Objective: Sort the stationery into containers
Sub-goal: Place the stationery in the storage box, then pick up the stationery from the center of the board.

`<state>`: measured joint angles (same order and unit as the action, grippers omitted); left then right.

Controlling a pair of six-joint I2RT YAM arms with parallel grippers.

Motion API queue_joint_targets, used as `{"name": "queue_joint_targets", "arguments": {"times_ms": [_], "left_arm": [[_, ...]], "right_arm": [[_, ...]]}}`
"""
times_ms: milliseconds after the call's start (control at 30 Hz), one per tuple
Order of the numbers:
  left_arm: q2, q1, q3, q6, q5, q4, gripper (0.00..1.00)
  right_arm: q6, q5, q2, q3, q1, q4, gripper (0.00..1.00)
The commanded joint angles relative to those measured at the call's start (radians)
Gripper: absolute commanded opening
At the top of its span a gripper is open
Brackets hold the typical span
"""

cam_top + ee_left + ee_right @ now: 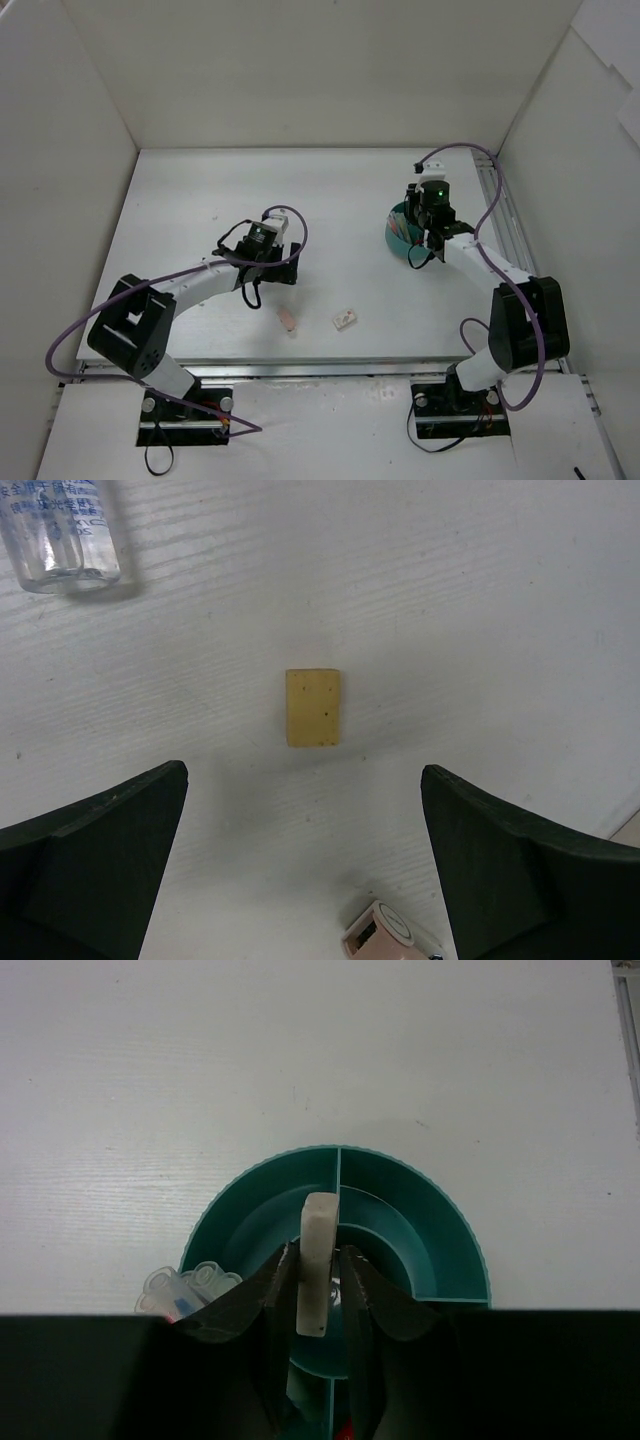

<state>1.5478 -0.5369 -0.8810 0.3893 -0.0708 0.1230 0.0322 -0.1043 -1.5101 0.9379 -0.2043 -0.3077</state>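
White tabletop [200,200]: tan cube [313,708] is framed by the wide-spread left end effector [303,772], seemingly for pickup; white eraser [320,1225] is pinched upright by the right end effector [317,1258] over the teal bowl [440,1250] for depositing.

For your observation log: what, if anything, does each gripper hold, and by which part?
Right gripper pinches the white eraser by its two flat sides, one finger on each. Left gripper is open, holding nothing.
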Motion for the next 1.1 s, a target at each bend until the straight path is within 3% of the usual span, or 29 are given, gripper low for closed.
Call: {"name": "queue_joint_targets", "arguments": {"times_ms": [0,33,200,400,500,533,700,967,1067], "left_arm": [[0.005,-0.008,-0.055,-0.02,0.019,-0.017,0.97],[0.011,-0.008,-0.059,-0.023,0.022,-0.017,0.97],[0.026,-0.008,-0.07,-0.026,0.019,-0.023,0.9],[0.064,-0.026,-0.101,-0.035,0.014,-0.023,0.8],[0.089,-0.035,-0.116,-0.041,0.017,-0.026,0.74],[0.097,-0.035,-0.127,-0.043,0.017,-0.025,0.73],[0.138,-0.035,-0.144,-0.046,0.026,-0.011,0.56],[0.16,-0.055,-0.157,-0.043,0.019,0.007,0.06],[0.143,-0.055,-0.176,-0.049,0.014,0.004,0.0]], "right_arm": [[0.017,-0.038,0.042,-0.024,0.002,-0.073,0.23],[0.018,-0.043,0.048,-0.03,0.0,-0.068,0.28],[0.021,-0.043,0.094,-0.039,0.0,-0.053,0.34],[0.04,-0.008,0.217,-0.054,0.0,-0.036,0.54],[0.049,0.011,0.307,-0.068,0.002,-0.015,0.74],[0.052,0.012,0.329,-0.068,0.002,-0.005,0.97],[0.095,-0.017,0.47,-0.08,0.002,0.068,0.98],[0.127,-0.086,0.606,-0.126,0.002,0.104,0.98],[0.136,-0.104,0.632,-0.139,0.003,0.117,0.98]]}}
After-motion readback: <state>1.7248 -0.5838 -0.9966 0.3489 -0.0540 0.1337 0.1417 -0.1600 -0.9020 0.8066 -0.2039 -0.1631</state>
